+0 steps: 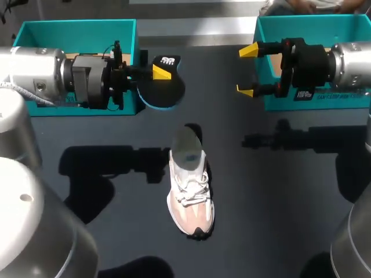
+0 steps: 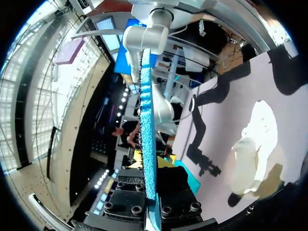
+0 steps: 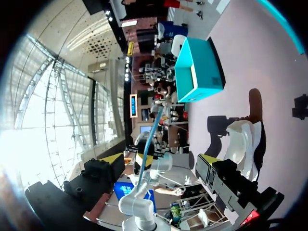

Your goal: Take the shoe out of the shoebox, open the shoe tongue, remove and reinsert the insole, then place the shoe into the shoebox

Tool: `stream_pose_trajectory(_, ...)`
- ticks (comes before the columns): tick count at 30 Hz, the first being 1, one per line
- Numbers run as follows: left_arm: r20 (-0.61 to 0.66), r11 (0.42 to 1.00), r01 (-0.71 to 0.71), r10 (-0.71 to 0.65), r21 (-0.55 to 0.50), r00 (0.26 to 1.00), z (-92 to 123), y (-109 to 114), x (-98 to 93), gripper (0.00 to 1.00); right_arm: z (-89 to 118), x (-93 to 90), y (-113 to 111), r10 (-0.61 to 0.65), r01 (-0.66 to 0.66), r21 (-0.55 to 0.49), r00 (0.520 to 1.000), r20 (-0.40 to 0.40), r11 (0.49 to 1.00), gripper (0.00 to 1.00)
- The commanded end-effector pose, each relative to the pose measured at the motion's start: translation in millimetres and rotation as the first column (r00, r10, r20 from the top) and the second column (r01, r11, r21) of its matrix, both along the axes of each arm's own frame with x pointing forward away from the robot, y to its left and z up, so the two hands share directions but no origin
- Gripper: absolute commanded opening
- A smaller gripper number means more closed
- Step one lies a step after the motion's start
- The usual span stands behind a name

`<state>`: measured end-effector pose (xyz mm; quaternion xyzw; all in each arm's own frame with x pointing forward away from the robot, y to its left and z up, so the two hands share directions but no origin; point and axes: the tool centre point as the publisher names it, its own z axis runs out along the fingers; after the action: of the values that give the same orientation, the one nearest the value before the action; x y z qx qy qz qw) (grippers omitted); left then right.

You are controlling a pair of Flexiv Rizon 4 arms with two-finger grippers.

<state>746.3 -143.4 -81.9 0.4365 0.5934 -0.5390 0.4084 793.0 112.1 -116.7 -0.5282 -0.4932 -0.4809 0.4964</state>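
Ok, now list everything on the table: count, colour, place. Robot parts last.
shoe: 1, white and pink, middle of the table, toe toward the robot
insole: 1, black with a blue edge, held above the table beside the left box
left box: 1, teal, far left
right box: 1, teal, far right
table: 1, dark grey
left tool: 1, yellow tips, shut on the insole
right tool: 1, yellow tips, open, by the right box

- Open tabletop flanks the sneaker on both sides.
- The left teal box and right teal box wall the far edge.
- The insole in the left gripper partly blocks the gap between them.
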Motion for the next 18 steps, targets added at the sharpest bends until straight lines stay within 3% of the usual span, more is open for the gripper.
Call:
stream_pose_trajectory(1, -0.995, 0.975, 0.206, 0.073, 0.087, 0.071, 3.8, 1.2, 1.0, 0.0, -0.1, 0.1, 1.1, 0.0, 0.0, -0.003, 1.0, -0.001, 1.0, 1.0)
stream_pose_trajectory(4, -0.992, 0.982, 0.189, 0.031, 0.007, -0.125, 3.0, -0.2, -0.1, 0.0, -0.1, 0.1, 1.1, 0.0, 0.0, -0.003, 1.0, -0.001, 1.0, 1.0)
stream_pose_trajectory(6, -0.983, 0.985, 0.171, 0.018, -0.013, -0.18, 2.3, -1.1, -0.4, 0.0, -0.1, 0.1, 1.1, 0.0, 0.0, -0.003, 1.0, -0.001, 1.0, 1.0)
stream_pose_trajectory(13, -0.847, 0.989, 0.053, -0.092, -0.14, -0.523, -5.4, 0.9, 0.7, 0.0, -0.1, 0.1, 1.1, 0.0, 0.0, -0.003, 1.0, -0.001, 1.0, 1.0)
stream_pose_trajectory(18, -0.752, 0.977, -0.105, -0.211, -0.187, -0.624, -6.2, 2.4, 1.0, 0.0, -0.1, 0.1, 1.1, 0.0, 0.0, -0.003, 1.0, -0.001, 1.0, 1.0)
